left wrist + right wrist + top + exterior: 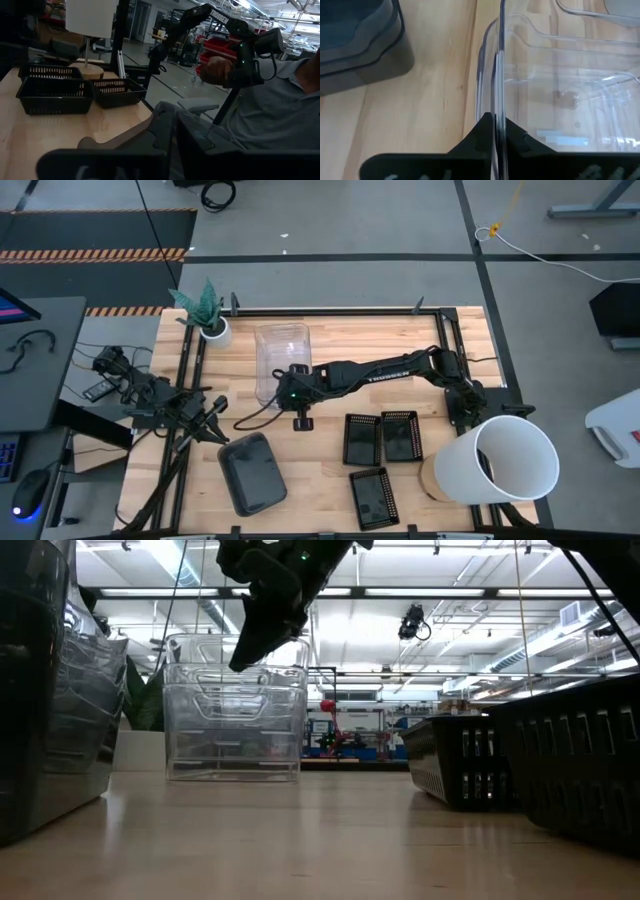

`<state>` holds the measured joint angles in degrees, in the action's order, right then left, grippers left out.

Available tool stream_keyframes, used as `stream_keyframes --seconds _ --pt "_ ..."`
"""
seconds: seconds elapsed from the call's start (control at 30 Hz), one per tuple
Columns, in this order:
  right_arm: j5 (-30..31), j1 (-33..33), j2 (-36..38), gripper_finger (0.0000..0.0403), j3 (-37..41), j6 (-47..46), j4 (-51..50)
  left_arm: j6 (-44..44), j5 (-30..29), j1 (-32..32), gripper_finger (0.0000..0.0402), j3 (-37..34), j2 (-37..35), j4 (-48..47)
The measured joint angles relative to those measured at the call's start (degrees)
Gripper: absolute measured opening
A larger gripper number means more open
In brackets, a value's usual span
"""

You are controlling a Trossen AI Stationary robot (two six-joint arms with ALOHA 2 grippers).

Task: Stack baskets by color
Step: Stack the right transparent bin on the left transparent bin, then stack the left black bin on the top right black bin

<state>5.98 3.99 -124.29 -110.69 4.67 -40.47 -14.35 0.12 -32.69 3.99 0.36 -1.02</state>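
Clear baskets stand nested at the table's middle, their bottom on the wood. My right gripper reaches in from the right and is shut on their near rim. A smoky grey basket lies flat near the front edge. Three black mesh baskets sit on the table to the right. My left gripper waits shut at the table's left side, holding nothing. My right gripper has the rim of the clear basket's near short wall between its two fingers, one finger inside the basket and one outside. The fingers slant down from the table's right and lie along the wall. The basket stands level on the table.
A lamp with a big white shade stands at the front right. A small plant pot stands at the far left corner. A dark frame edges the table. A person is in front of the table.
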Motion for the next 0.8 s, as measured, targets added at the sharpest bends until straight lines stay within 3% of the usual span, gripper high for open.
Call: stream_keyframes --seconds 0.47,0.8 --pt "0.3 0.0 0.2 0.0128 -5.9 -1.5 -4.4 0.0 0.0 0.0 0.0036 0.0 0.0 0.0" --pt "-0.7 0.8 0.2 0.0140 -10.5 -1.7 -8.3 0.0 0.0 0.0 0.0028 0.0 0.0 0.0"
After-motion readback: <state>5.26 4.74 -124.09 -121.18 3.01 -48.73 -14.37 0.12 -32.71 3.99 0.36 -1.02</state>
